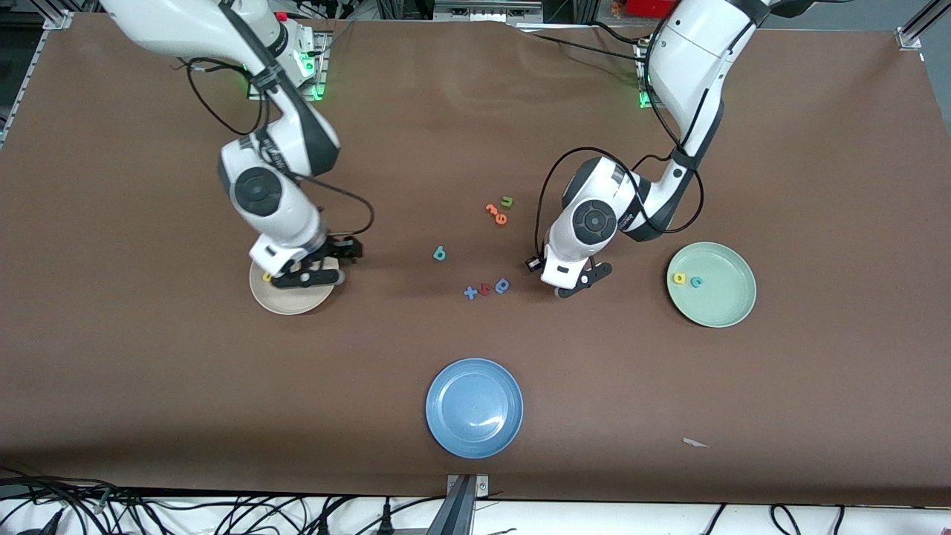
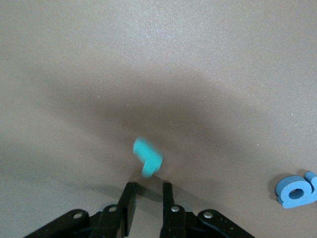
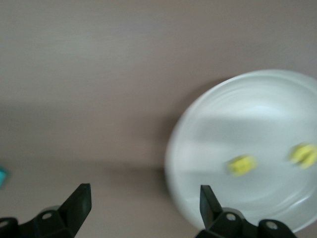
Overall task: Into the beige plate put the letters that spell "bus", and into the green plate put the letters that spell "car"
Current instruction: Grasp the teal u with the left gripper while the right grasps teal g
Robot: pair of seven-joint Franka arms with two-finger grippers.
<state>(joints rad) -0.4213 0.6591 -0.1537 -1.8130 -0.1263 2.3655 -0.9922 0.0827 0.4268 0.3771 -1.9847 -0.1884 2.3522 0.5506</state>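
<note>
The small teal "r" (image 2: 148, 157) lies on the brown table (image 1: 148, 371), apparently just clear of the left gripper (image 2: 148, 198), whose fingers are partly open with nothing between them. The green plate (image 1: 732, 312) holds the yellow "a" (image 1: 678, 279) and teal "c" (image 1: 696, 281). The right gripper (image 3: 143, 203), fingers spread, is over the beige plate (image 3: 277, 129), which holds two yellow letters (image 3: 241, 164).
</note>
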